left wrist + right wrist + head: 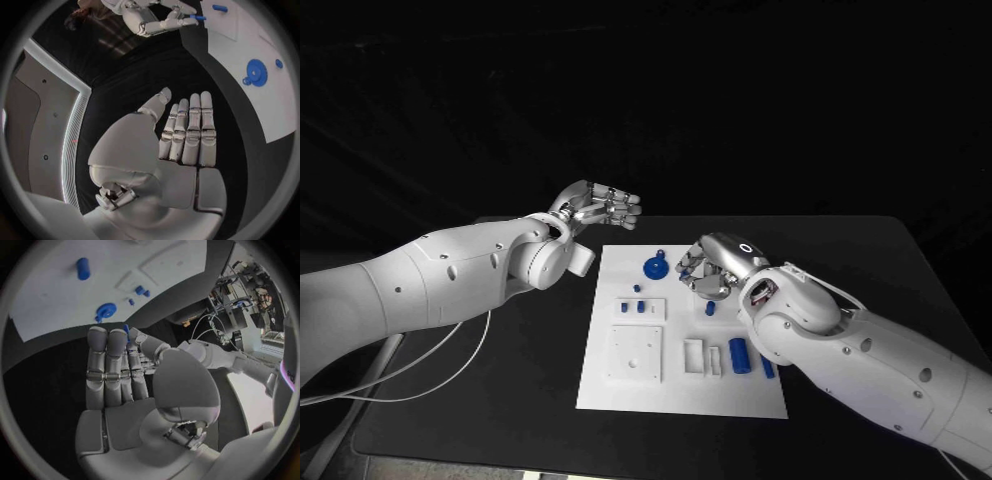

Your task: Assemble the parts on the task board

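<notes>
The white task board (678, 392) lies mid-table. On it are a blue gear (653, 267), small blue pegs (636, 306) and two blue cylinders (737, 352). My right hand (708, 270) hovers over the board's far part, just right of the gear, and pinches a small blue part (126, 330) between thumb and a finger. The left wrist view shows that part (197, 17) sticking out of the right hand (156, 20). My left hand (600, 208) is raised beyond the board's far left corner, fingers straight and holding nothing. The gear (256, 72) lies off to its side.
White blocks (638, 353) and a narrow white piece (694, 355) sit on the near half of the board. The black table (862, 260) surrounds it. A white cable (430, 375) hangs beneath my left arm.
</notes>
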You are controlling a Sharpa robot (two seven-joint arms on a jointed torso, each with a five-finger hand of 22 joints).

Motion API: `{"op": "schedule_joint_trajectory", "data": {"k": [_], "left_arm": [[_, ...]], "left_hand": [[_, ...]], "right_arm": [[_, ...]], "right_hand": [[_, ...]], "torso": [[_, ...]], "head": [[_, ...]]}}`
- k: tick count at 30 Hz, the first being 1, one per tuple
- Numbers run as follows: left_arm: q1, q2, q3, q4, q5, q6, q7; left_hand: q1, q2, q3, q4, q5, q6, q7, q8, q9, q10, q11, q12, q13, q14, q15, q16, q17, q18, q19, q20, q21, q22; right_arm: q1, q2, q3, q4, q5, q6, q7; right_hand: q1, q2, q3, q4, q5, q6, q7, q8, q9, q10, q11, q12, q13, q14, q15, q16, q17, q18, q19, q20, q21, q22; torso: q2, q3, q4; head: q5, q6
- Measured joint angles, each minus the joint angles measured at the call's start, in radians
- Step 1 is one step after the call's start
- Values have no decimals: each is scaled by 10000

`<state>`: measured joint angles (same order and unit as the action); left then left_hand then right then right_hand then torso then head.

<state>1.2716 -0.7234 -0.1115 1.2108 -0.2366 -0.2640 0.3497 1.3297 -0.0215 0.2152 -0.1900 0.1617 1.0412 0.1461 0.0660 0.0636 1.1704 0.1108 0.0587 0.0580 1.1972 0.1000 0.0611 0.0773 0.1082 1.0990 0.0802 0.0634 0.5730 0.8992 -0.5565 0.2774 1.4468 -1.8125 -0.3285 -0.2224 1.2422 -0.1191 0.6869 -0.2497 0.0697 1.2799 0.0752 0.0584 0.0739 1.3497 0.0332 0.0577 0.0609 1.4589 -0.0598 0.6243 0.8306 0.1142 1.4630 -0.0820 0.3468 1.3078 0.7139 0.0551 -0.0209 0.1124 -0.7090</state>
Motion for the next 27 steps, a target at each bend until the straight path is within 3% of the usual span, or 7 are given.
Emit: {"op": "schedule_joint_trajectory", "data": {"k": [9, 16, 27], "left_arm": [[0, 214, -2, -97, 62, -7, 10], [-12, 341, -3, -55, 101, -9, 24], [-16, 464, -1, -13, 150, -6, 32]], "left_hand": [[7, 7, 0, 0, 0, 0, 0, 0, 0, 0, 0, 0, 0, 0, 0, 0, 0, 0, 0, 0, 0, 0], [-1, 79, 0, 0, 0, -35, -35, 0, 0, 0, 0, 0, 0, 0, 0, 0, 0, 0, 0, 0, 0, 9], [-1, 79, 0, 0, 0, -35, -35, 0, 0, 0, 0, 0, 0, 0, 0, 0, -1, 0, 0, 0, 0, 9]], "right_arm": [[-368, 487, -649, 98, -184, -62, 240], [-621, 922, -850, -167, -424, 41, 323], [-891, 1423, -1047, -787, -829, 234, 344]], "right_hand": [[34, 35, -28, -28, 39, -1, 0, -4, -4, 11, -12, -15, 1, 2, 1, -15, -1, -11, 0, 1, 42, -1], [-20, 89, -28, -28, 39, -3, 0, -8, -19, 11, -13, -20, 5, 4, 2, -47, -2, -65, 0, 2, 41, -1], [-39, 106, -83, -83, 99, -4, 1, 24, -15, 11, -14, -48, 10, 24, 8, -47, -2, -69, 0, 2, 116, -3]], "torso": [[12, -44, 38], [23, -56, 50], [29, -37, 50]], "head": [[500, -90], [826, -241], [983, -431]]}}
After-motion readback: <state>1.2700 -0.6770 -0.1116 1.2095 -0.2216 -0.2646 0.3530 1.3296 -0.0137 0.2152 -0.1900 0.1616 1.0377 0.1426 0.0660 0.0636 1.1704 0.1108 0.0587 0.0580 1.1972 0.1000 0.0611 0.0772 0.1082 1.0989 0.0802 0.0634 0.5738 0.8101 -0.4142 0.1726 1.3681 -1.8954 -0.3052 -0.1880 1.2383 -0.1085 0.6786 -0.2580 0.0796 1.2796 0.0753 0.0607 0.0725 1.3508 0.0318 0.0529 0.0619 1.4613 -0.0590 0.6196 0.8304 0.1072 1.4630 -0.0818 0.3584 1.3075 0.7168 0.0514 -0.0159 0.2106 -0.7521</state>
